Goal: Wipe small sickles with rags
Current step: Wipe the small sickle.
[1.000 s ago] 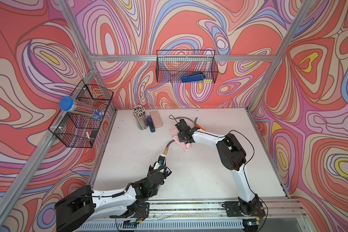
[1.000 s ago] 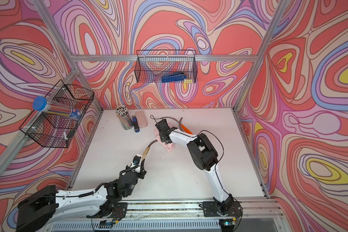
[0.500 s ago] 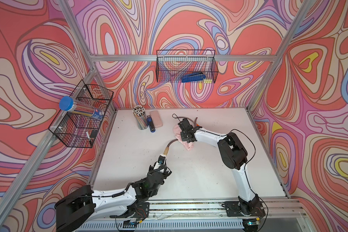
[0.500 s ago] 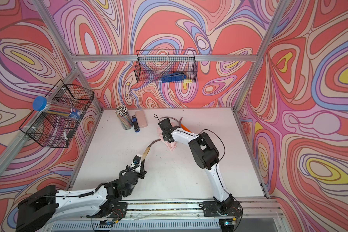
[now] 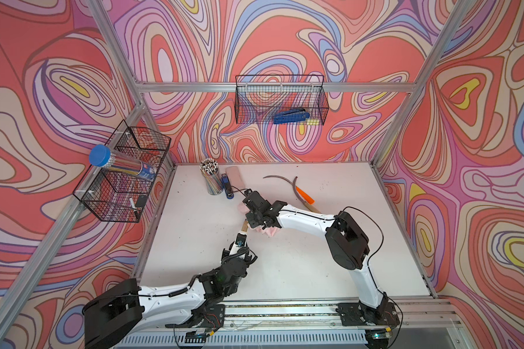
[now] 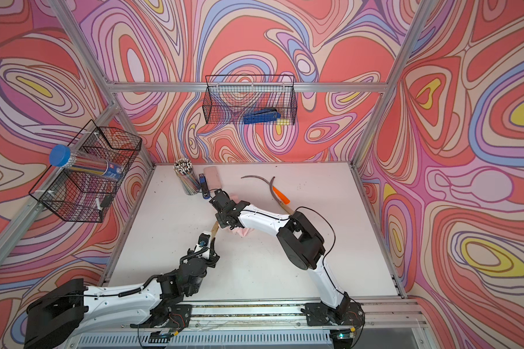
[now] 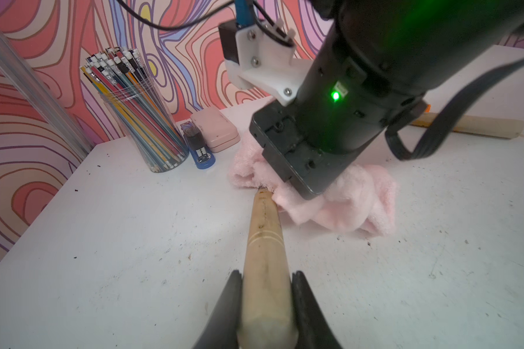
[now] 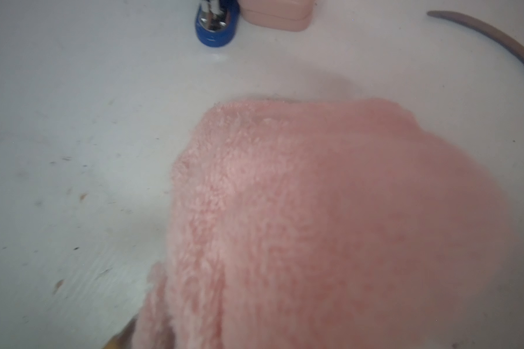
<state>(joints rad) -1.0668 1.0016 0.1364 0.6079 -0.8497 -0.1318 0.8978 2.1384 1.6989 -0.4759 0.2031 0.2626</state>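
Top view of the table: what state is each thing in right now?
left gripper, shut on the held sickle's wooden handle.
held sickle, blade hidden under the rag.
rag, bunched round the held sickle's blade.
right gripper, shut on the rag, wiping the held sickle's blade with it.
orange sickle, lying loose.
second wooden sickle, lying loose.
pencil jar, upright, full, uncapped.
pink case, closed.
pencil tube, capped, lying in the side basket.
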